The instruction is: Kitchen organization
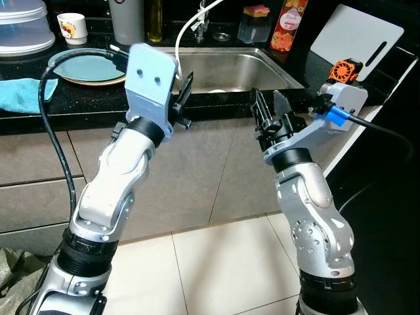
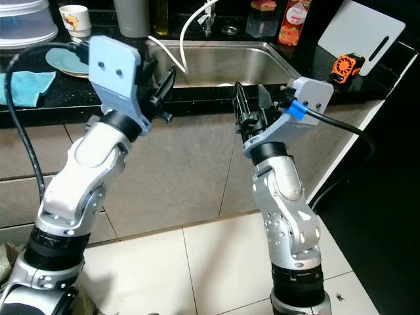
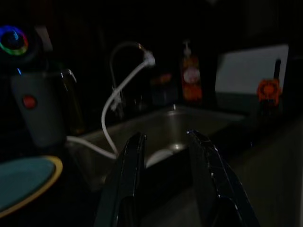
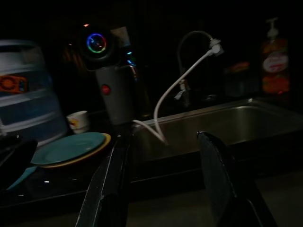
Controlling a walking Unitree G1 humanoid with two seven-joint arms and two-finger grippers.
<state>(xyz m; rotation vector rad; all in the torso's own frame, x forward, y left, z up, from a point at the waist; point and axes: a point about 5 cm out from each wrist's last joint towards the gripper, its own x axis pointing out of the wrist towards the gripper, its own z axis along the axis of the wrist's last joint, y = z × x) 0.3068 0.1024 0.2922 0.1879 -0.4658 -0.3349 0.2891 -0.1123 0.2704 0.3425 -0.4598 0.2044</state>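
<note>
1. Both wrist views are very dark for me. In the left wrist view I can make out the sink (image 3: 189, 127), the white hose (image 3: 118, 101), an orange bottle (image 3: 191, 75) and a teal plate (image 3: 23, 182) cut off at the frame edge; labels are unreadable.
2. In the right wrist view I see the grey canister (image 4: 116, 99) with a glowing coloured ring above it, a small cup (image 4: 78, 121) and stacked clear containers (image 4: 26, 109) whose contents I cannot tell.
3. My left end effector (image 1: 184, 102) is raised in front of the sink edge, its fingers narrowly apart and holding nothing. Its wrist block hides part of the surface behind it.
4. My right end effector (image 1: 268, 108) is raised near the sink's front right corner, fingers parted somewhat wider, also empty.
5. The surface (image 1: 85, 105) is black and speckled. On it lie a blue cloth (image 1: 20, 93) at the left, the plate beside it, and the cup behind.
6. A white cutting board (image 1: 354, 39) leans at the right, with a small orange object (image 1: 346, 69) just before it.
7. Behind the sink stand the bottle, a clear container with a sponge (image 1: 256, 11) on top, and a faucet cut off by the frame.
8. Below are grey cabinet fronts (image 1: 216, 170) and a pale tiled floor (image 1: 216, 262).
</note>
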